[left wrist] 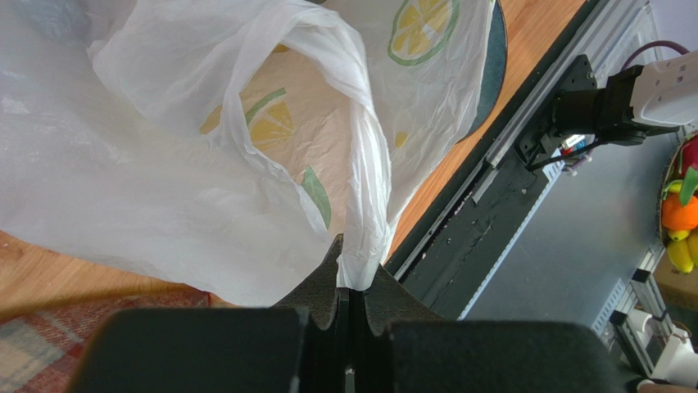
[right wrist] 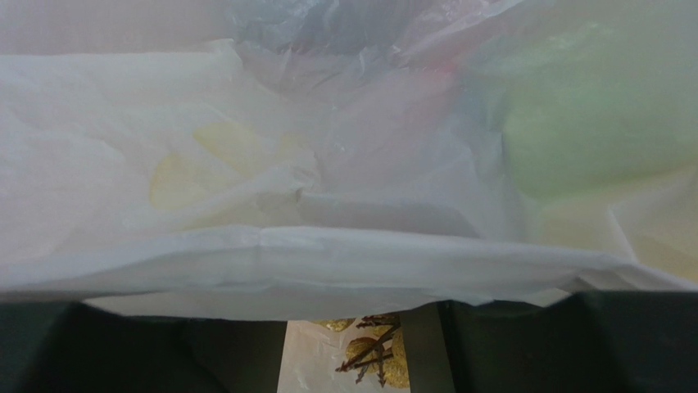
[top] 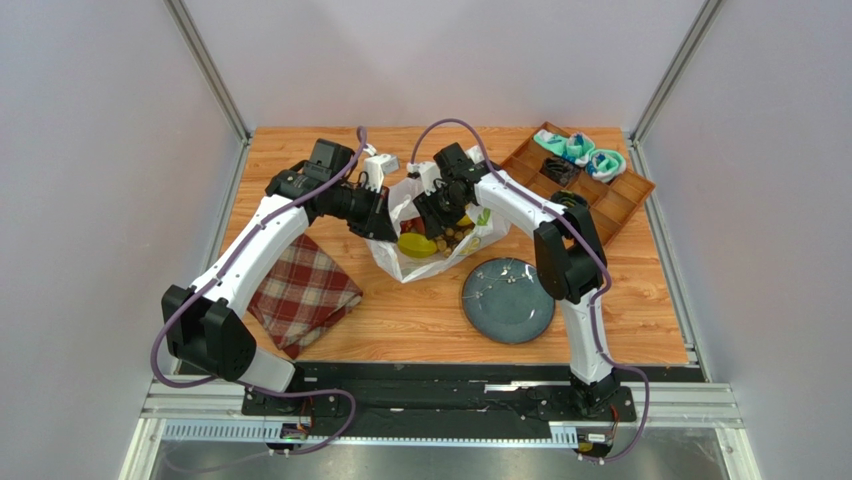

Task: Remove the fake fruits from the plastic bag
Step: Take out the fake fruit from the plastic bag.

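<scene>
The white plastic bag (top: pixel 400 262) lies at the table's middle with its mouth open. Inside it show a yellow mango (top: pixel 418 246), a brown grape bunch (top: pixel 461 237) and a bit of green. My left gripper (top: pixel 383 226) is at the bag's left rim. In the left wrist view this left gripper (left wrist: pixel 358 264) is shut on a twisted strip of the plastic bag (left wrist: pixel 246 164). My right gripper (top: pixel 438 214) reaches into the bag's mouth. Bag film (right wrist: pixel 344 270) drapes over the open right gripper (right wrist: pixel 348 360), and the grape bunch (right wrist: pixel 381 356) shows in the gap. A green pear (right wrist: pixel 590 123) glows through the film.
A blue-grey plate (top: pixel 508 300) lies just right of the bag, near the front. A red plaid cloth (top: pixel 300 290) lies under the left arm. A wooden compartment tray (top: pixel 620 205) with teal rolled socks (top: pixel 582 152) stands at the back right. Black rails run along the table's near edge.
</scene>
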Motion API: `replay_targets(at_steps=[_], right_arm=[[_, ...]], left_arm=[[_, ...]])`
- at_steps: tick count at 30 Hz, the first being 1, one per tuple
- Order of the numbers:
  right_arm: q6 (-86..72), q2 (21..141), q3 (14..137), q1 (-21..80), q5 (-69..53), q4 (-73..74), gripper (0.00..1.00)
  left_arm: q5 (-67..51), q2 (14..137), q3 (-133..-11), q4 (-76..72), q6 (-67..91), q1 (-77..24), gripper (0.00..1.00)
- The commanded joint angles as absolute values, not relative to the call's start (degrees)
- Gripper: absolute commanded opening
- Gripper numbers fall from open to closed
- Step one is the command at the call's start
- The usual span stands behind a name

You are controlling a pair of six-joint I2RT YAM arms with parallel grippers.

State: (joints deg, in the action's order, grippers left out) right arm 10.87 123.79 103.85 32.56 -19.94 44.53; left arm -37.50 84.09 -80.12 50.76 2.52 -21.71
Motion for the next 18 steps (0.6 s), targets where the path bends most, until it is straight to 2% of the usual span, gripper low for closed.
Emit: replay_targets(at_steps=[1, 4, 5, 7, 8, 13, 18], right_arm=[[8.7, 124.9, 107.8, 32.3, -19.7, 43.9, 0.50], [8.1, 125.2, 107.8, 32.3, -19.3, 42.0, 0.47], [8.2, 125.4, 107.8, 32.3, -18.7, 41.6, 0.36], [8.3, 125.6, 107.9, 32.3, -18.0, 41.0, 0.28], [8.3, 125.4, 108.0, 32.3, -16.6, 41.3, 0.19], [9.8, 121.5, 107.4, 31.8, -16.4, 43.6, 0.00], [12.8, 112.2, 105.3, 31.8, -20.2, 48.9, 0.00]], left_arm=[[-39.1, 83.4, -81.6, 50.1, 2.0, -21.5, 0.00], [-39.3, 82.8, -80.7, 49.8, 1.8, -21.5, 0.00], [-39.4, 82.7, -80.2, 49.7, 1.8, -21.5, 0.00], [-39.4, 82.5, -79.8, 49.2, 2.0, -21.5, 0.00], [-39.4, 82.4, -79.7, 49.1, 2.0, -21.5, 0.00], [-38.7, 82.4, -80.9, 49.0, 2.0, -21.5, 0.00], [-37.7, 83.1, -82.7, 47.6, 4.0, -21.5, 0.00]])
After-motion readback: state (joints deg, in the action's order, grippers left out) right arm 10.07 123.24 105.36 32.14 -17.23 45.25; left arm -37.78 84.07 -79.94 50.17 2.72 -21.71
